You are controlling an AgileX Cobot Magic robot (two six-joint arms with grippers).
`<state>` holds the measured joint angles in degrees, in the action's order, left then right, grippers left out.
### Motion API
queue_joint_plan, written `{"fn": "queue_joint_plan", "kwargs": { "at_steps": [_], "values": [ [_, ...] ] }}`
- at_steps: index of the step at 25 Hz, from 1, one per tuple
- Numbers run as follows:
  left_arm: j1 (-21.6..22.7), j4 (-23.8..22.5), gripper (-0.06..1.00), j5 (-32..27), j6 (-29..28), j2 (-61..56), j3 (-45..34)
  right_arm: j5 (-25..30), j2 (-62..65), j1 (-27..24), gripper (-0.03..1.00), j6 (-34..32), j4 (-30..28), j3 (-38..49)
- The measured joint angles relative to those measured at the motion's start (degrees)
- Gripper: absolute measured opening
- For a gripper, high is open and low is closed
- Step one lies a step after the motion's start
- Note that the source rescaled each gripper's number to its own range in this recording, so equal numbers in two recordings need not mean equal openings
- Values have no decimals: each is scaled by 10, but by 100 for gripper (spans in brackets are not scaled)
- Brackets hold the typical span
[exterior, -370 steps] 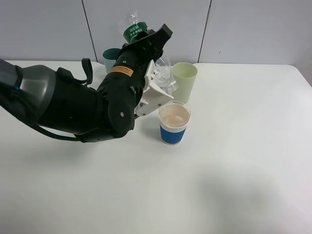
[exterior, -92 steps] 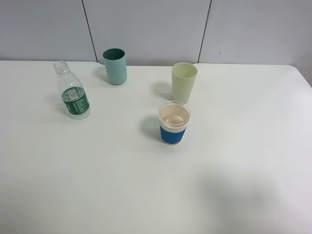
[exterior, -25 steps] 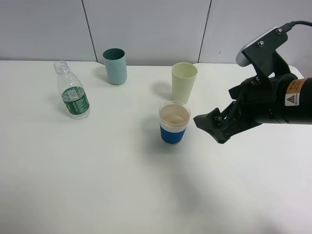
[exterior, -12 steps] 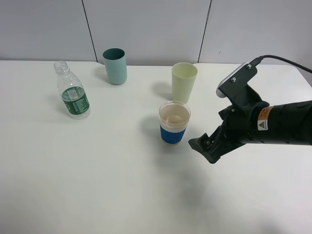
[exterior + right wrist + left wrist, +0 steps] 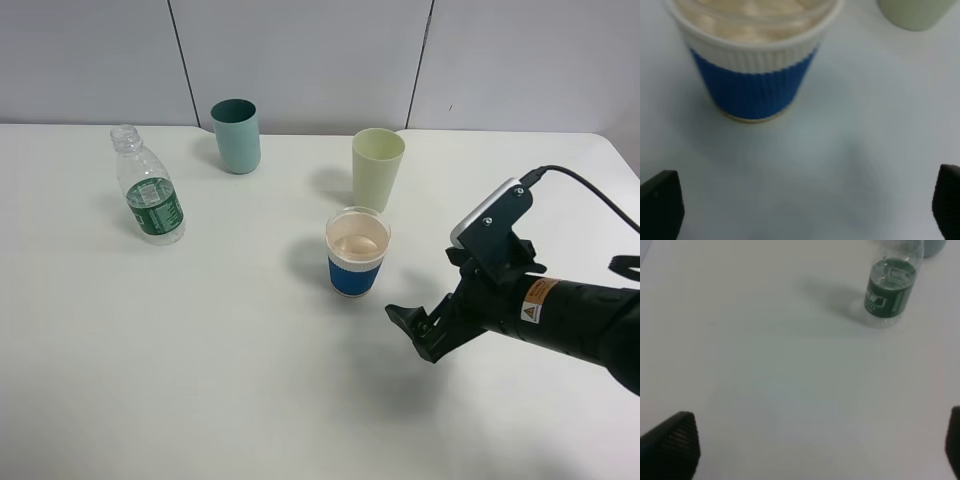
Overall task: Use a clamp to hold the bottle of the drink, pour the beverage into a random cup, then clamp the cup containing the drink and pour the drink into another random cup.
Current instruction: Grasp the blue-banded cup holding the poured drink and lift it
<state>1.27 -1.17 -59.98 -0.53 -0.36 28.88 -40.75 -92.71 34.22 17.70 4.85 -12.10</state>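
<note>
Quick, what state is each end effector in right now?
Left end effector: open, holding nothing.
Right end effector: open, holding nothing, facing the blue cup.

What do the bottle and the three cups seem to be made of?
The bottle looks like clear plastic: the table shows through it above a green label. The blue cup seems paper, with a ribbed blue sleeve and white rim. The teal cup and the pale green cup are probably matte plastic, smooth and evenly coloured; ceramic cannot be excluded.
</note>
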Motion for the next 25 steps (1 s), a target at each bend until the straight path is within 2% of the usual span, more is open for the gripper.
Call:
{"fn": "queue_joint_plan", "kwargs": {
  "at_steps": [2, 5, 7, 9, 14, 25],
  "values": [
    [0, 0, 100, 0, 0, 0, 0, -52, -42, 0, 100, 19, 18, 2],
    [0, 0, 100, 0, 0, 0, 0, -160, -102, 0, 100, 28, 21, 2],
    [0, 0, 100, -1, 0, 0, 0, -231, -139, -1, 100, 29, 6, 2],
    [0, 0, 100, -1, 0, 0, 0, -270, -175, -1, 100, 30, -23, 2],
    [0, 0, 100, -1, 0, 0, 0, -282, -234, -1, 100, 31, -74, 2],
    [0, 0, 100, -1, 0, 0, 0, -287, -245, -2, 100, 10, -81, -19]
  ]
}}
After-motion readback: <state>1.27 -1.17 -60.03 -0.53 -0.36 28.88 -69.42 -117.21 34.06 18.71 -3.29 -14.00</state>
